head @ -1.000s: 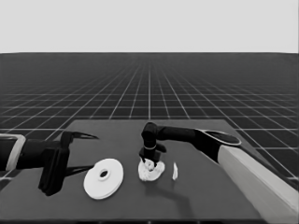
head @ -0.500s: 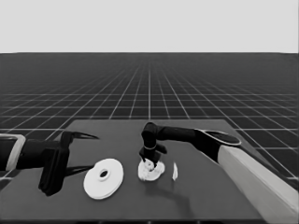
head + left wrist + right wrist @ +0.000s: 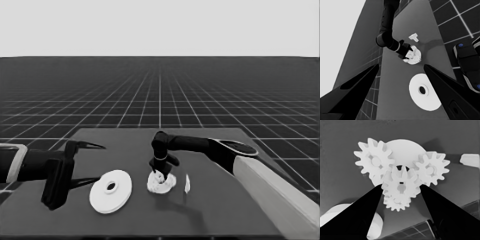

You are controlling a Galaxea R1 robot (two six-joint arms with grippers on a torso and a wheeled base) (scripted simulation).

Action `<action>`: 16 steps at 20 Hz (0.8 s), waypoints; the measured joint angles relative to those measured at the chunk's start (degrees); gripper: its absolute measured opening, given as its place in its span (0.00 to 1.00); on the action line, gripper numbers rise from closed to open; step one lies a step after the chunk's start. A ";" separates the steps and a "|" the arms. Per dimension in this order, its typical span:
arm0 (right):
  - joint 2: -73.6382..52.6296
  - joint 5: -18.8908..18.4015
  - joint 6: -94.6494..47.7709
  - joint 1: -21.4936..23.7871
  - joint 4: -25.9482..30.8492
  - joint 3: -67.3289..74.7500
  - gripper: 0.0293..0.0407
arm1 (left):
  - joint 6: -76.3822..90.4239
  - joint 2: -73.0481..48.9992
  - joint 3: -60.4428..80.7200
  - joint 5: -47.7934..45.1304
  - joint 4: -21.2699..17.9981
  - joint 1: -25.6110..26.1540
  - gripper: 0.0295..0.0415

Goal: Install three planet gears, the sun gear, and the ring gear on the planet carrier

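While right tool (image 3: 400, 188) grips one, perhaps four gears (image 3: 374, 160).

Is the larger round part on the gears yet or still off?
Off. The larger round part lies flat on the table, apart from the smaller round part, whose gears show uncovered under the right gripper.

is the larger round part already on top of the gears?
No, in the head view the larger round part lies flat on the table beside the left gripper, apart from the smaller round part where the right gripper works.
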 joint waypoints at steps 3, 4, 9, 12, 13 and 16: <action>0.00 0.00 1.80 0.00 0.00 0.00 0.14 | 0.00 0.00 0.00 0.00 0.00 0.00 0.75; 0.00 0.00 2.40 0.00 0.00 0.00 0.14 | 0.00 0.00 0.00 0.00 0.00 0.00 0.75; 0.00 0.00 5.40 0.00 0.00 0.00 0.14 | 0.00 0.00 0.00 0.00 0.00 0.00 0.75; 0.00 0.00 7.20 0.00 0.00 0.00 0.14 | 0.00 0.00 0.00 0.00 0.00 0.00 0.75; 0.00 0.00 7.80 0.00 0.00 0.00 0.14 | 0.00 0.00 0.00 0.00 0.00 0.00 0.75; 0.00 0.00 9.60 0.00 0.00 0.00 0.14 | 0.00 0.00 0.00 0.00 0.00 0.00 0.75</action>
